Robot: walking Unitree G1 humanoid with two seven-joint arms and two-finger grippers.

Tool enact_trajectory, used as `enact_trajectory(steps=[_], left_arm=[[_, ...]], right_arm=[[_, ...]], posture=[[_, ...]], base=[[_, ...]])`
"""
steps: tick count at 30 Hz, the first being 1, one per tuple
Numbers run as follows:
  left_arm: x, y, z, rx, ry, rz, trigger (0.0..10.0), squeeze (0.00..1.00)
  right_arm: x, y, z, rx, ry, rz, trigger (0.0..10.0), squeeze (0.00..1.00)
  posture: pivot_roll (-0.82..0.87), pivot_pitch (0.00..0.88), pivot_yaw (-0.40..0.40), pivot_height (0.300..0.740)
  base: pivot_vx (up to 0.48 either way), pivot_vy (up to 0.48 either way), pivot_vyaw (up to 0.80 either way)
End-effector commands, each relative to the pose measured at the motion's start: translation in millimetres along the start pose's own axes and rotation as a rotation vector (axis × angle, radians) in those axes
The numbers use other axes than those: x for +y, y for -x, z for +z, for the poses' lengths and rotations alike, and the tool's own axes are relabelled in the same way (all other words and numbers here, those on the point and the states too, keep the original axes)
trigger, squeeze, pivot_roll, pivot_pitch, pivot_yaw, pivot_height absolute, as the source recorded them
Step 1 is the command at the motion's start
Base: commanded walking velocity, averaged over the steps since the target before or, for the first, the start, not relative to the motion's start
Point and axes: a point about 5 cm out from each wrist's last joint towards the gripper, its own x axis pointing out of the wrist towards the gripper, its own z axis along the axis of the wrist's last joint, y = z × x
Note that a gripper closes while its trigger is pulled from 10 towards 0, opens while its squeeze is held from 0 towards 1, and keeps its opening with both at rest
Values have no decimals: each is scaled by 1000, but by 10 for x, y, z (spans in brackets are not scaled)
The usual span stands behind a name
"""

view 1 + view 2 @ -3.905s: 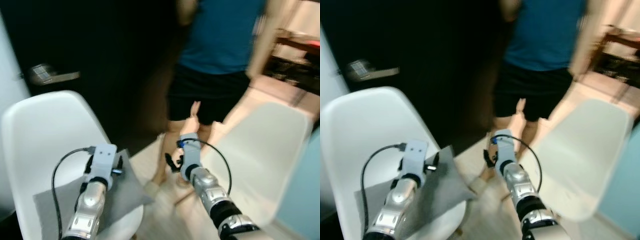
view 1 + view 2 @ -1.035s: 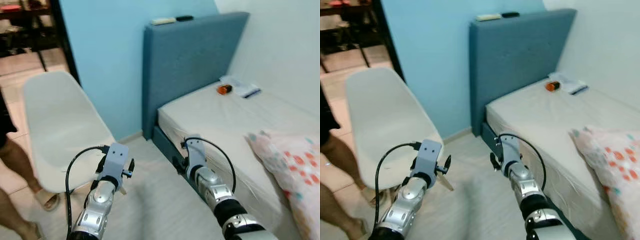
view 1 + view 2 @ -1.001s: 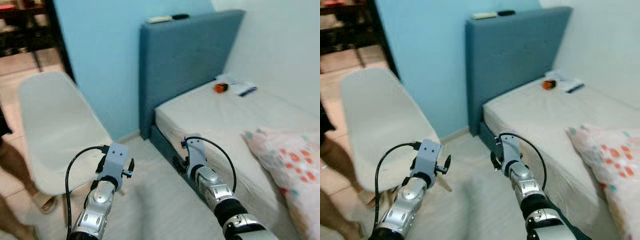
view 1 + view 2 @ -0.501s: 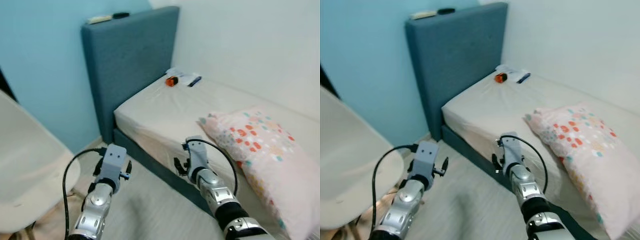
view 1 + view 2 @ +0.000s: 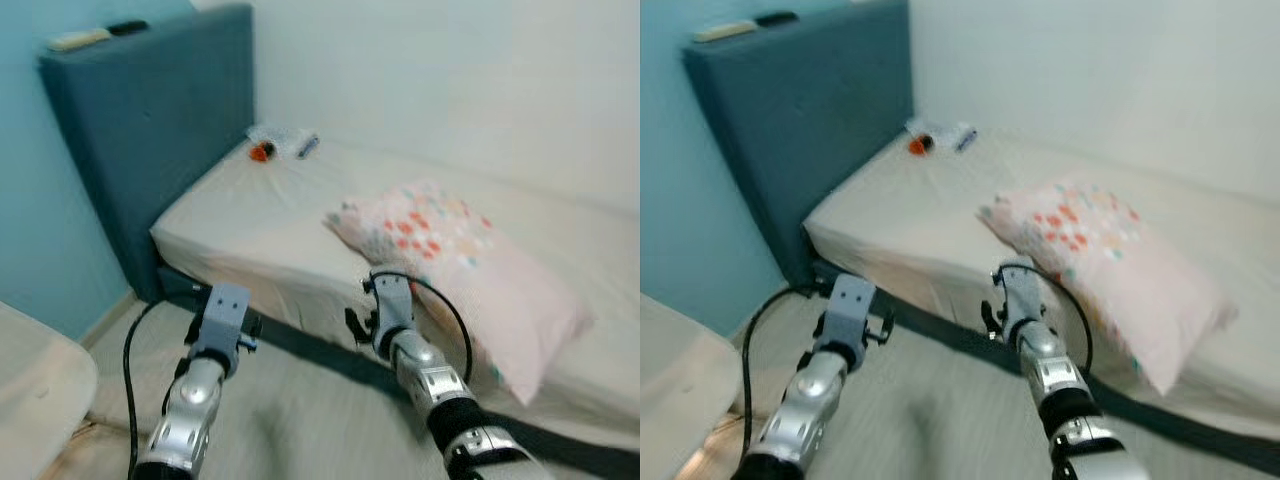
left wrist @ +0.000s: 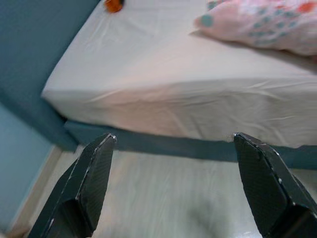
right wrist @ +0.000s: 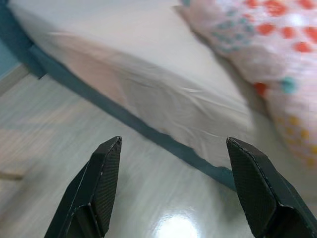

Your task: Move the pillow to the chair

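A pink pillow (image 5: 470, 270) with red and teal dots lies on the bed (image 5: 240, 235), slightly right of centre. The white chair (image 5: 35, 400) shows as a seat edge at the lower left. Both arms are held out low in front of me, over the floor short of the bed's edge. In the left wrist view my left gripper (image 6: 173, 136) is open and faces the side of the mattress, with the pillow (image 6: 267, 22) beyond it. My right gripper (image 7: 173, 140) is also open, and the pillow (image 7: 267, 44) lies on the mattress ahead of it. Nothing is between either pair of fingers.
A blue headboard (image 5: 150, 130) stands at the left end of the bed against a light blue wall. A small orange object (image 5: 260, 152) and some packets lie on the mattress near the headboard. Pale wood floor (image 5: 300, 420) runs between the chair and the bed.
The whole view has swung to the right. The chair has slid off to the lower left and the bed with the pillow now sits in the centre. Both grippers stay open and empty.
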Motion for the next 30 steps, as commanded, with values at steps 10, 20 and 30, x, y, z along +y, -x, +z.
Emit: enact_trajectory(steps=[10,20,30], left_arm=[[-15,0,-12,1,-5,0,10000,0],[-4,4,-7,-8,9,6,10000,0],[15,18,-15,-4,60,20,10000,0]], right_arm=[[-50,11,-25,3,-9,-17,10000,0],[-21,9,-61,20,2,-2,10000,0],[-15,11,-43,0,0,4,10000,0]], posture=[[52,0,-74,740],[53,0,-73,740],[52,0,-73,740]], base=[[0,0,-800],[0,0,-428],[0,0,0]])
